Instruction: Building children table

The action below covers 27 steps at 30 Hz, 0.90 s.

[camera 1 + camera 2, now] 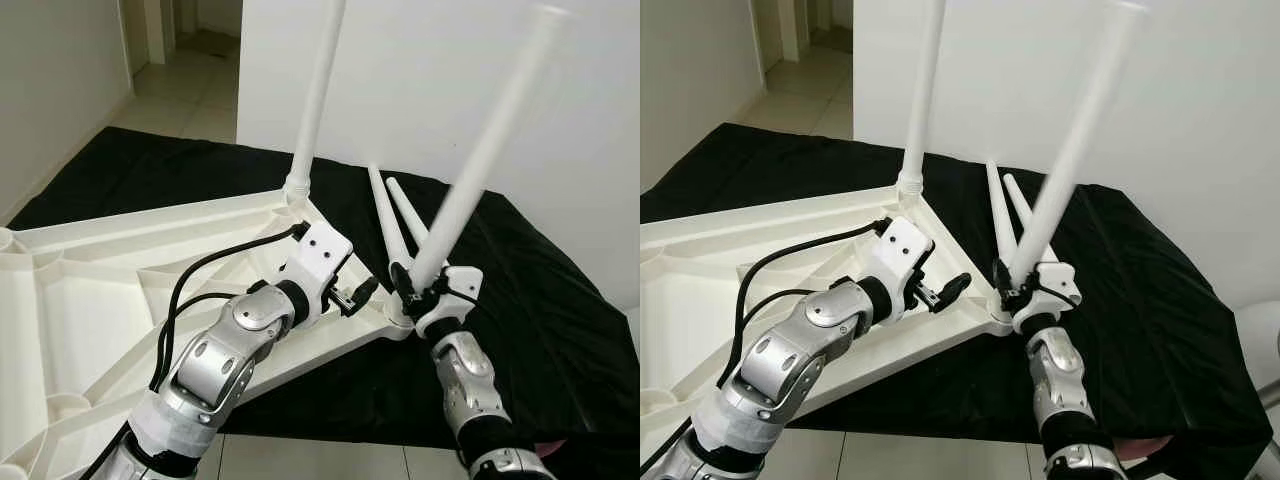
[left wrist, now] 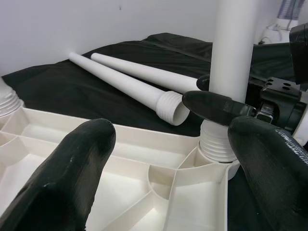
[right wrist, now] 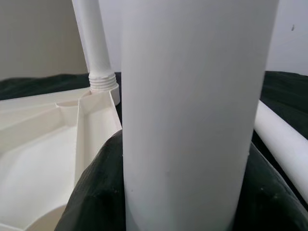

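Right hand (image 1: 418,290) clamped round tilted table leg (image 1: 480,160), long axis leaning up and away from its corner socket. Left hand (image 1: 358,296) open just beside, over upturned tabletop (image 1: 90,290).

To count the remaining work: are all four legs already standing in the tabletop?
No. Two legs lie loose on the black cloth beside the upturned tabletop.

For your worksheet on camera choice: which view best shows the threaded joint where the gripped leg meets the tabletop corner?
The left wrist view: the gripped leg and its threaded collar sit close and unobstructed. In the eye views the right gripper hides the joint; in the right wrist view the leg's shaft blocks it.
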Available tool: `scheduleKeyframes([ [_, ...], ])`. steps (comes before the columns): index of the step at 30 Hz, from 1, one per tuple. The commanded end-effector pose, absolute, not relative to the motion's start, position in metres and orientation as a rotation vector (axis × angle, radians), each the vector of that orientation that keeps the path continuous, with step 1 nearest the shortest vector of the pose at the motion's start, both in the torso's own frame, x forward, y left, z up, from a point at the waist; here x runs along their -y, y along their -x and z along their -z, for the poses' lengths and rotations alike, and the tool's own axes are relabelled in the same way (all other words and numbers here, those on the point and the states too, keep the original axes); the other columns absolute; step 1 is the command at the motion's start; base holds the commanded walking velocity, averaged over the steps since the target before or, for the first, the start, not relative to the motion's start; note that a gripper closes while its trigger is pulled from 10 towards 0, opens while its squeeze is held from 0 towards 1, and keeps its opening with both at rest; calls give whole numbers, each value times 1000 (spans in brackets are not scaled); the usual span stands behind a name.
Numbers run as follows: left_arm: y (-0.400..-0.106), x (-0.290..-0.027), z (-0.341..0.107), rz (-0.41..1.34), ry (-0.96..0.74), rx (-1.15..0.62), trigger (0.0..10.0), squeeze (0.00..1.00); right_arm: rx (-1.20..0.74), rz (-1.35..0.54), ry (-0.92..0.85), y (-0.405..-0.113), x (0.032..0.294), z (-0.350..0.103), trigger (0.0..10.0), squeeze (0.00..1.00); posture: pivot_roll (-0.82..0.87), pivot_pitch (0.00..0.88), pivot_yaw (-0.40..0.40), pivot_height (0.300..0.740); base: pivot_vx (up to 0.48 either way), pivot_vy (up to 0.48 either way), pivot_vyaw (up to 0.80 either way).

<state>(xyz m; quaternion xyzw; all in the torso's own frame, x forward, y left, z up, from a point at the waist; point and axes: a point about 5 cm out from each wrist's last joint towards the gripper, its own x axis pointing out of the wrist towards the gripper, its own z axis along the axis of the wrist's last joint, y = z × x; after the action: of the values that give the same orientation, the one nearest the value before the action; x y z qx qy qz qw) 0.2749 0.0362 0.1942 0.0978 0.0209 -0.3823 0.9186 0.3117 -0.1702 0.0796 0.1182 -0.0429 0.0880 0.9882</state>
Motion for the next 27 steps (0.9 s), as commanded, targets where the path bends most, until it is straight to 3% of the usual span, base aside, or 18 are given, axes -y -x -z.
scheduleKeyframes([
  [1,-271,-31,-198,841,-207,-35,10000,0,-246,-94,-336,-273,175,-10,10000,0,42,0,-110,740,0,0,0],
  [6,-271,-31,-198,840,-209,-36,10000,0,-232,-85,-339,-270,175,-9,10000,0,42,0,-110,740,0,0,0],
  [15,-272,-32,-198,836,-211,-34,10000,0,-185,-180,-142,-263,170,-11,10000,0,47,0,-108,740,0,0,0],
  [27,-273,-33,-200,832,-214,-29,10000,0,-185,-240,-48,-248,177,-4,10000,0,44,0,-101,740,0,0,0],
])
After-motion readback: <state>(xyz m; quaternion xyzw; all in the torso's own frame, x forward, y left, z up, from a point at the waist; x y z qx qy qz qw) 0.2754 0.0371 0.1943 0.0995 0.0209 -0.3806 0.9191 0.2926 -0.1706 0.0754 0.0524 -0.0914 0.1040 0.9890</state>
